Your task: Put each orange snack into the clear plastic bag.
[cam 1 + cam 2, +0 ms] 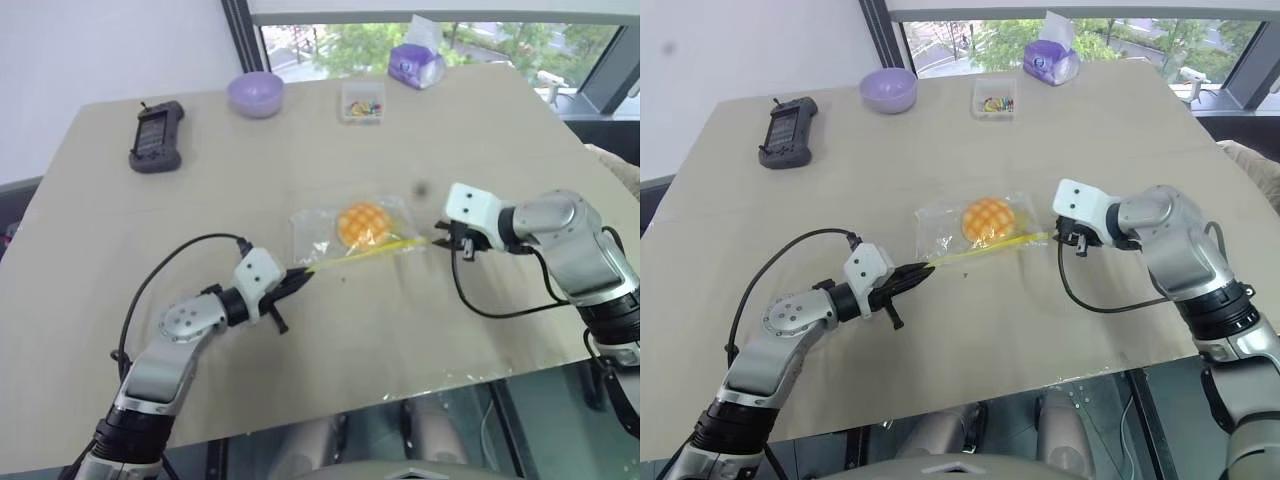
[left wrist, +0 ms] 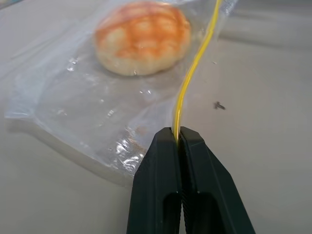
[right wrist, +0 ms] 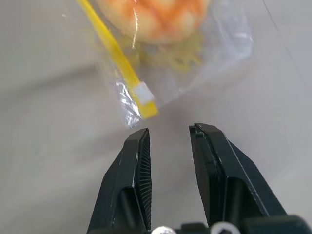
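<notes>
The crinkly clear plastic bag (image 1: pixel 352 235) with a yellow zip strip (image 1: pixel 365 252) lies flat near the middle of the beige counter (image 1: pixel 300 150). Its long axis runs left to right, tilted a little so that the left end sits nearer than the right. The zip strip runs along the bag's near edge, from the near-left corner to the near-right corner, where a small white slider tab (image 3: pixel 144 92) sits close to the strip's end. Inside the bag rests the round, domed orange-yellow bun (image 1: pixel 364 223) with a criss-cross grid on top, lying dome up, towards the bag's right half and just beyond the strip.

The left gripper (image 1: pixel 303 277) reaches in from the near left, pointing forward and to the right. Its two black fingers (image 2: pixel 163 190) are pressed together and clamped on the left end of the zip strip, which rises out from between their tips.

The right gripper (image 1: pixel 441 238) sits just right of the bag's right end, pointing left. Its fingers (image 3: pixel 131 180) stand apart with a clear gap between them and hold nothing; the strip's end and the bag's corner lie just ahead of the tips, not touching them.

At the far side of the counter stand a lilac bowl (image 1: pixel 255 93), a small clear box of colourful bits (image 1: pixel 361 102), a purple tissue pack (image 1: pixel 416 62) and, to the left, a dark handheld controller (image 1: pixel 157 136).
</notes>
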{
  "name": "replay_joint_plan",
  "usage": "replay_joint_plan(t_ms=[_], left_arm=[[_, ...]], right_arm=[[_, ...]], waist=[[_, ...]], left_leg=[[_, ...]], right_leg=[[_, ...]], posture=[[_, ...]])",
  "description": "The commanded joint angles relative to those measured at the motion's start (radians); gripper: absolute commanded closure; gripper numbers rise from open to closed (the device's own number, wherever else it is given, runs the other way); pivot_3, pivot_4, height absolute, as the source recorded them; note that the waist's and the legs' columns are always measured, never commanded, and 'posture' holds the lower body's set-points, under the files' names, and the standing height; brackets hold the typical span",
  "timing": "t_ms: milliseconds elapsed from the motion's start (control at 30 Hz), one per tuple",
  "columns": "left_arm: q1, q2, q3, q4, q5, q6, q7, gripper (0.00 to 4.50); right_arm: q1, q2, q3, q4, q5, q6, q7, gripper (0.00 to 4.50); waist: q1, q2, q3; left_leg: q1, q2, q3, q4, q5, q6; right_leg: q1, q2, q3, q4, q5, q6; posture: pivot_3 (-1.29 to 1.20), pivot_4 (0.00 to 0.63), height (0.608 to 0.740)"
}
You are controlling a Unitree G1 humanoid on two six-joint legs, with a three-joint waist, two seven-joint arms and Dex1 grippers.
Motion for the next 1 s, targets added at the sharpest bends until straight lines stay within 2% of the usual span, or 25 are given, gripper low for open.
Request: replay_joint_plan(t_ms=[33,500,1000], left_arm=[[0.009,0.001,0.003,-0.026,0.004,-0.026,-0.003,4.50],[0.048,0.009,0.007,-0.041,0.007,-0.041,-0.014,4.50],[0.058,0.005,0.006,-0.050,0.011,-0.040,-0.009,4.50]], right_arm=[[0.000,0.002,-0.038,-0.054,0.058,0.040,0.014,3.08],[-0.022,0.037,-0.024,-0.025,0.130,0.087,-0.040,3.08],[-0.026,0.061,0.024,0.000,0.130,0.004,-0.030,3.08]], waist=[[-0.002,0.000,0.000],[-0.001,0.000,0.000],[-0.001,0.000,0.000]], left_leg=[[0.000,0.000,0.000,0.000,0.000,0.000],[0.000,0.000,0.000,0.000,0.000,0.000],[0.000,0.000,0.000,0.000,0.000,0.000]], right_leg=[[0.000,0.000,0.000,0.000,0.000,0.000],[0.000,0.000,0.000,0.000,0.000,0.000],[0.000,0.000,0.000,0.000,0.000,0.000]], posture=[[0.00,0.150,0.736],[0.00,0.150,0.736],[0.00,0.150,0.736]])
